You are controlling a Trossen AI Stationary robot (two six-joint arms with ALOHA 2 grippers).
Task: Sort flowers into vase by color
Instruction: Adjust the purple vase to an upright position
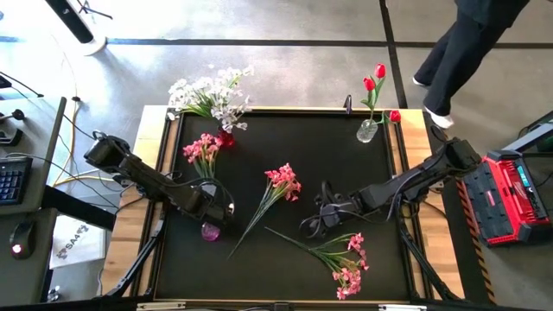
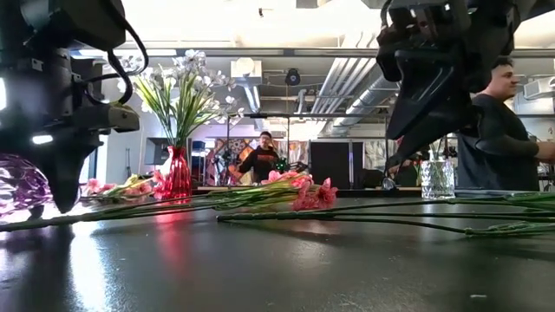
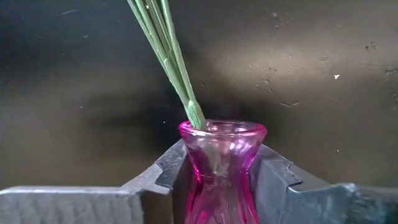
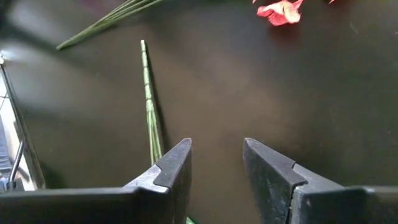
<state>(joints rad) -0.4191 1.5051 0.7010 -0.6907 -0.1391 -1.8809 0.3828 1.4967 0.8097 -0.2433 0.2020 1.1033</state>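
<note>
Left claw [image 3: 221,180] clenched around pink vase [image 3: 222,163] neck, pink flower stems [image 3: 166,53] rising from its mouth, right claw [image 4: 216,163] released, green stem [image 4: 149,99] just beside one finger

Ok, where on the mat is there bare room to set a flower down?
Free: the mat's middle top, between the red vase and the clear vase. Crowded: the middle and lower right, where two pink bunches lie by the right gripper.
</note>
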